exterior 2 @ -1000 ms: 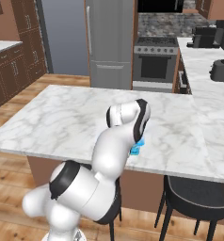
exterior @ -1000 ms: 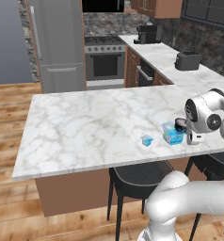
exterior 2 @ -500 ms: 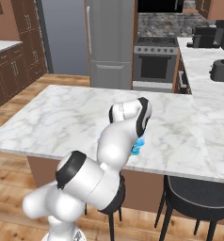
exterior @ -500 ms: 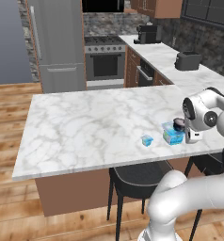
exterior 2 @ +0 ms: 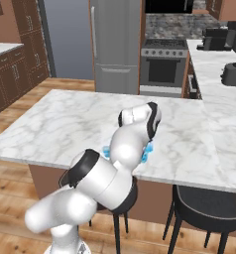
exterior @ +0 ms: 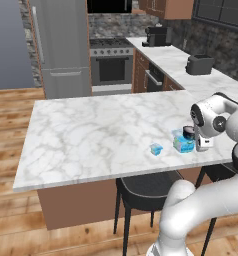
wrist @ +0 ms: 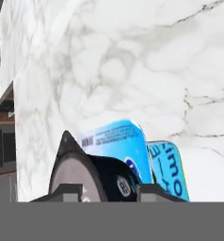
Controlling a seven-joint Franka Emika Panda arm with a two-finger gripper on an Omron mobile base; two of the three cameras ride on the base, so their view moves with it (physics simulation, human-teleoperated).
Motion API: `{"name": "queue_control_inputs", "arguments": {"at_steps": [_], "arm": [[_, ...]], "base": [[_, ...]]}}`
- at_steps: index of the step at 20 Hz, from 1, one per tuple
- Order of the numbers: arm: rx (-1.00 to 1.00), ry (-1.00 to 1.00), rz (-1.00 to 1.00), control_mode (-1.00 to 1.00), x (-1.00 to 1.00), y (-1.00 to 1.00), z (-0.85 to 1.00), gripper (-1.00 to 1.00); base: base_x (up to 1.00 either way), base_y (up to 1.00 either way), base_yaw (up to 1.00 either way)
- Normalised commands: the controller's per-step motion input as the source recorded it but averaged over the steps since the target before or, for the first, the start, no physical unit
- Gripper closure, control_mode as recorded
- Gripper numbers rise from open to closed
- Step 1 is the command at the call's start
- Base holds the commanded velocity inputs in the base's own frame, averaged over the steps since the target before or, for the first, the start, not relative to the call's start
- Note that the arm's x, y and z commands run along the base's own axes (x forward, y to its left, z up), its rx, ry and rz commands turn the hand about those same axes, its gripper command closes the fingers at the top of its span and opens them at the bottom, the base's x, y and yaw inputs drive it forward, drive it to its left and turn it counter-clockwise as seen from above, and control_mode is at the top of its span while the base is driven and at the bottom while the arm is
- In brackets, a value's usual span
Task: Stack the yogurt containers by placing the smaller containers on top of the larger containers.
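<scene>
The gripper [wrist: 109, 190] is closed on the dark cup [wrist: 92, 176], whose pale top and dark side show between the two fingertips [wrist: 64, 190] at the bottom of the hand view. In the left base view the dark cup [exterior: 189, 132] sits at the robot's hand, just above and touching the back edge of the big blue tub [exterior: 183, 144], though whether it rests on the tub or is only held against it cannot be told. The big blue tub [wrist: 121, 141] stands on the marble counter [exterior: 101, 135], near its front edge and toward its right end (its printed side faces the hand camera). The tiny blue cup [exterior: 156, 149] stands alone on the counter, near the tub on its left and closer to the front edge. In the right base view the arm covers most of the containers, and only a bit of blue [exterior 2: 147, 149] shows beside it on the counter [exterior 2: 60, 124]. A black stool [exterior: 146, 187] stands below the counter's front edge.
</scene>
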Motion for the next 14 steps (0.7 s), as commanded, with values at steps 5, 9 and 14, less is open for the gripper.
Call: {"name": "queue_control_inputs", "arguments": {"at_steps": [5, 9, 14], "arm": [[0.05, 0.18, 0.01, -1.0, 0.36, -0.29, 0.31, 1.0], [0.03, 0.2, 0.01, -1.0, 0.13, -0.23, 0.31, 1.0], [0.0, 0.28, 0.01, -1.0, 0.03, -0.11, 0.36, 1.0]], "base": [[0.0, 0.0, 0.0], [0.0, 0.0, 0.0], [0.0, 0.0, 0.0]]}}
